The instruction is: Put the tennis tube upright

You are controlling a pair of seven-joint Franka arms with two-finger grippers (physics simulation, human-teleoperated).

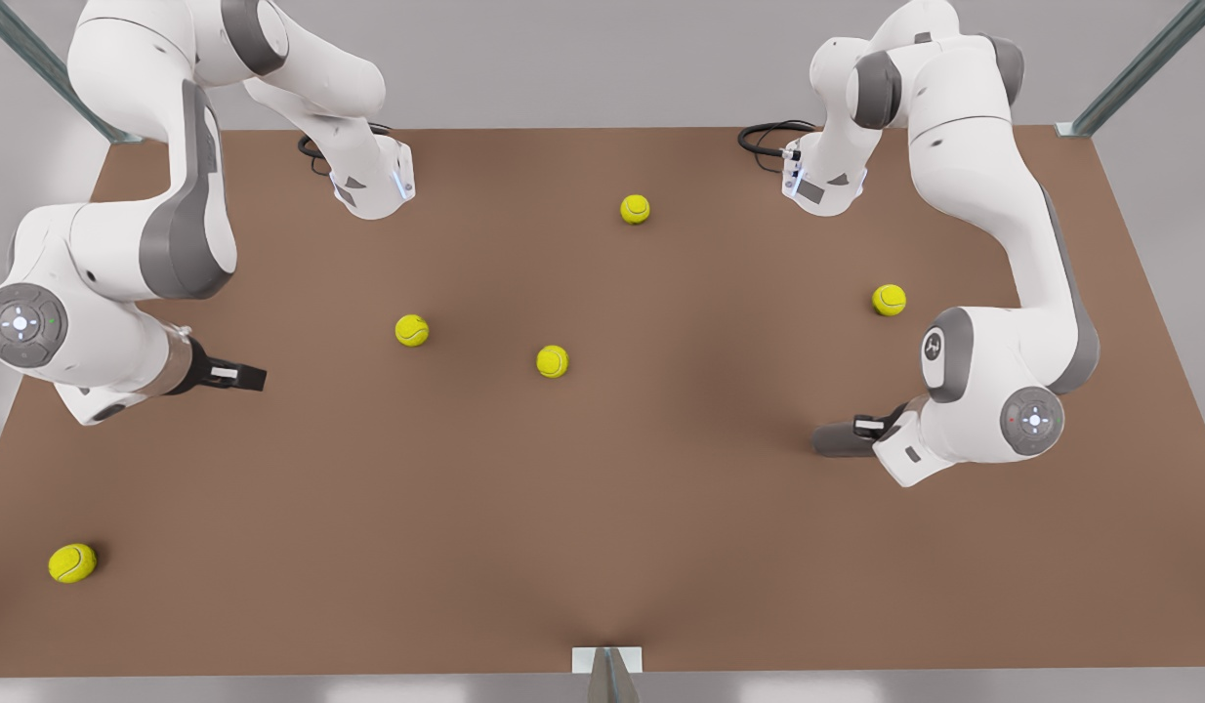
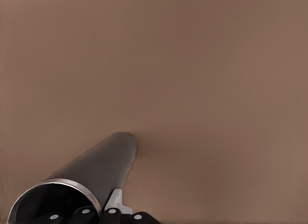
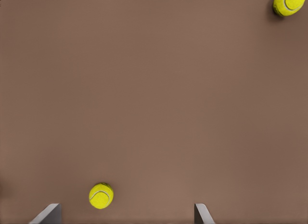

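Note:
The tennis tube is a dark grey cylinder sticking out toward the front view's left from my left gripper, low over the brown table. In the left wrist view the tube runs away from the camera. Its light-rimmed open end is nearest, and its far end is down at the table. My left gripper is shut on the tube's wall at that rim. My right gripper hangs at the front view's left and is open, its fingertips spread wide over the table.
Several yellow-green tennis balls lie scattered: one and another mid-table, one at the back, one near the left arm, one at the front left corner. Two balls lie under the right wrist.

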